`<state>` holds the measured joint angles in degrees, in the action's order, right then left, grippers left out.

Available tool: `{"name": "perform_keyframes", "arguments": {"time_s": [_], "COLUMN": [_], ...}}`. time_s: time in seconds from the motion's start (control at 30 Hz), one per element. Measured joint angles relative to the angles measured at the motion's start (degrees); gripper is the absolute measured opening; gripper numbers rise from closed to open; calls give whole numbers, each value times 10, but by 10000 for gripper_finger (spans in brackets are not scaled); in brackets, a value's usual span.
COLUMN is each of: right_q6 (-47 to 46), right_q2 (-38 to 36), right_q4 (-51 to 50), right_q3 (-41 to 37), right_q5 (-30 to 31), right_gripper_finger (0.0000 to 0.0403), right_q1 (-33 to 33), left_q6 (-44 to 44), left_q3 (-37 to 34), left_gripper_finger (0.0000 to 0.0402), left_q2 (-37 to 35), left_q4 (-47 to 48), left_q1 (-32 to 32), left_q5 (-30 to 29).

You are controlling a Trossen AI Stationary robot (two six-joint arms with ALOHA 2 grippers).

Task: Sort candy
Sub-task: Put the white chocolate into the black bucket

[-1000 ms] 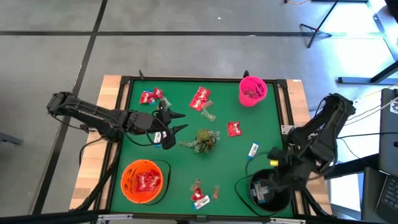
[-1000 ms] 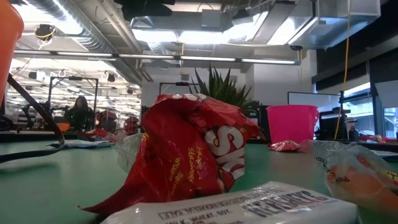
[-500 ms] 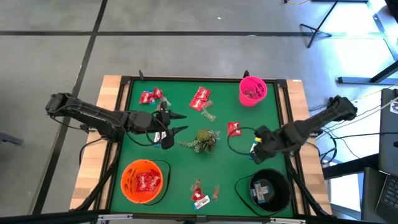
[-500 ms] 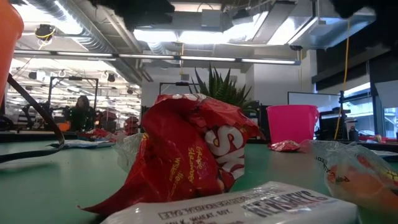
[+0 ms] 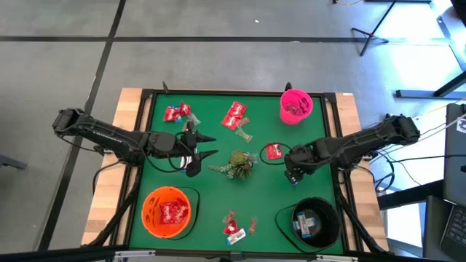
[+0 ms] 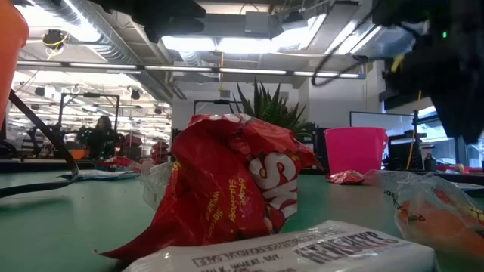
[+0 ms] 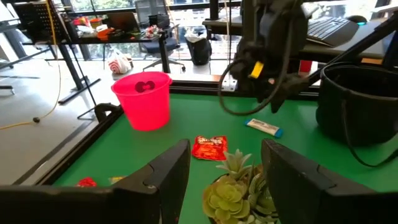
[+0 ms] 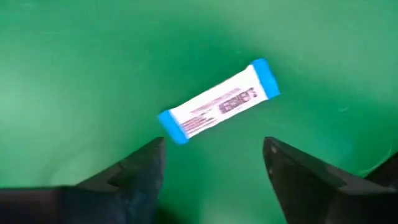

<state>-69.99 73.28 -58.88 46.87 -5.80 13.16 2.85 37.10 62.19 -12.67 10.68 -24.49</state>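
I am hovering my spread, empty right tool (image 8: 211, 177) over the white-and-blue packet (image 8: 217, 102) mid-frame, judging it light, flat and slippery, best pinched across its narrow middle.

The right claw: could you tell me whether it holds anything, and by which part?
Nothing is held: the right claw is open above the white-and-blue candy bar, which lies on the table untouched.

Matt green felt table (image 5: 218, 196); glossy red foil candy (image 6: 227, 189); smooth pink plastic bucket (image 5: 295, 106).
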Motion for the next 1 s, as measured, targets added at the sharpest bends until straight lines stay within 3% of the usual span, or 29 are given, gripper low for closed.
{"name": "perform_keyframes", "arguments": {"time_s": [0.2, 0.33, 0.6, 1.0], "right_q6": [-13, -40, -108, -153], "right_q2": [0, -13, -54, -52], "right_q4": [30, 96, 138, 167], "right_q3": [-55, -91, -148, -169], "right_q5": [20, 26, 63, 47], "right_gripper_finger": [345, 366, 359, 338], "right_q1": [-14, -12, -12, -12], "left_q6": [1, 4, 15, 16], "left_q3": [0, 0, 0, 0], "left_gripper_finger": [188, 188, 188, 188], "left_q2": [0, 0, 0, 0], "left_q4": [6, 6, 8, 9], "left_q1": [0, 0, 0, 0], "left_q5": [0, 0, 0, -5]}}
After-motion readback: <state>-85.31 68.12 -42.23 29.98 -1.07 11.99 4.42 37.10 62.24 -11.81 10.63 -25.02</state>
